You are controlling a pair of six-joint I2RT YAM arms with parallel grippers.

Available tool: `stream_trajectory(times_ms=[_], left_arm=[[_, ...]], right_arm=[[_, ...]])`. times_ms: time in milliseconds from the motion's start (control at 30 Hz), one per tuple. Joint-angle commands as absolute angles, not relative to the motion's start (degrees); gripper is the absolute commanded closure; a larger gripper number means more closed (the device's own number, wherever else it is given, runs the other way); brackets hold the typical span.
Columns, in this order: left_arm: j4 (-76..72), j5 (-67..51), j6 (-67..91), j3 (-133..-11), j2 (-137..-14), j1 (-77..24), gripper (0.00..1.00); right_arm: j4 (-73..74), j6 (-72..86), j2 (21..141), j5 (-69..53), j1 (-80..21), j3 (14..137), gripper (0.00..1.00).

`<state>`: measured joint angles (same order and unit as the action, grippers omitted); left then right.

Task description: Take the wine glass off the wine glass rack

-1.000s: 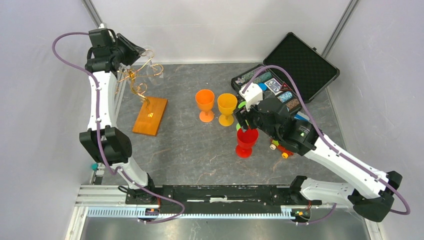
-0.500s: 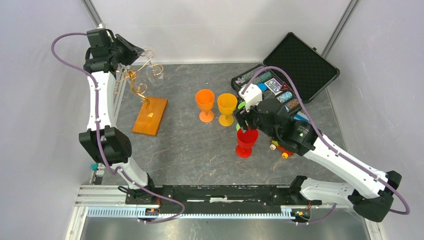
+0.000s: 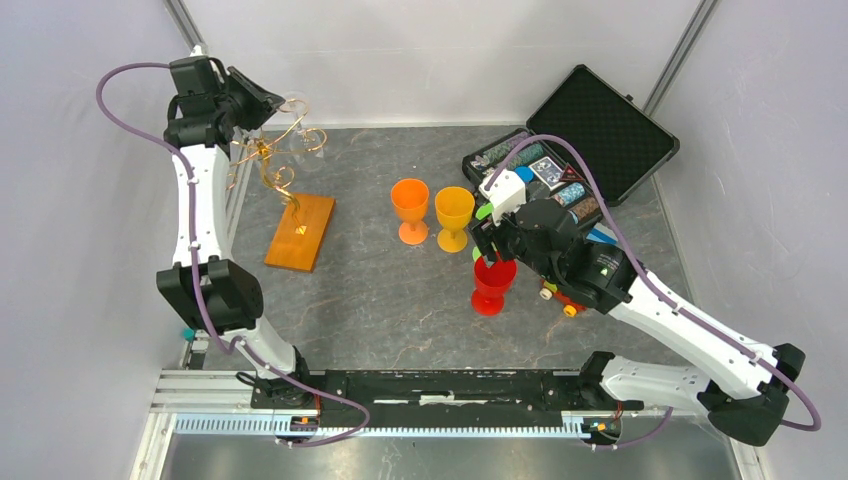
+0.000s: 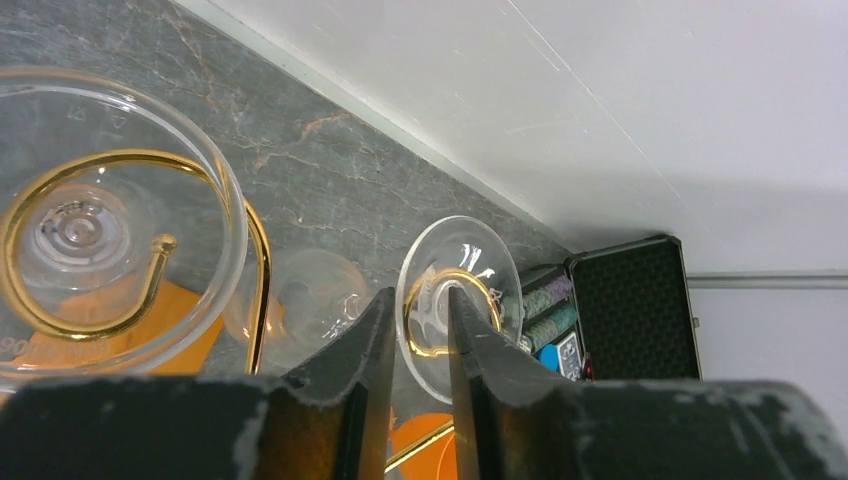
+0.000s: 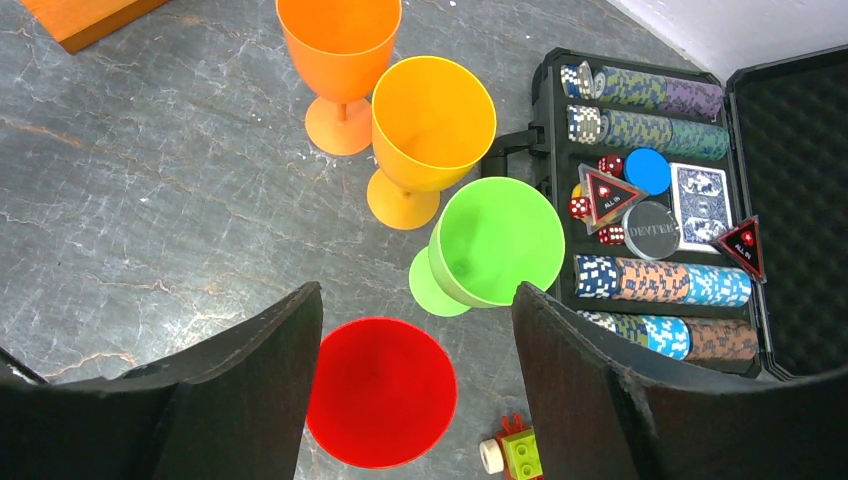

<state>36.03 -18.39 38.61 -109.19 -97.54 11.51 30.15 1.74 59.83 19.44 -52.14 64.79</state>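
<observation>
Grey stone table (image 3: pixel 380 300); left gripper (image 4: pixel 420 300) flanks hanging wine glass (image 4: pixel 480 260).

Wire rack (image 3: pixel 299 226) far left, red goblet (image 3: pixel 492 282) centre

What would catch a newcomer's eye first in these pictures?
Probably the bright goblets at mid-table: the orange goblet, yellow goblet, green goblet and red goblet, with the open right gripper above the red one. Then the open black case of poker chips at the far right, and the left gripper at the gold wine glass rack, far left.
</observation>
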Motion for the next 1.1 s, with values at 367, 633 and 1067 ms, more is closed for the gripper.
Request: stream_trajectory(times_ms=[367,633,1067], left_arm=[[30.1,-24.3,46.0,-106.3,-94.3,13.5,0.98],[16.8,-31.0,58.2,-97.1,-92.0,14.6,0.87],[5.0,-35.3,67.7,-89.7,-89.0,15.3,0.84]], right_arm=[[27.6,1.9,58.5,20.2,-52.4,63.9,0.26],[27.4,1.6,58.7,20.4,-52.4,63.8,0.26],[27.0,1.3,58.8,20.7,-52.4,63.1,0.25]])
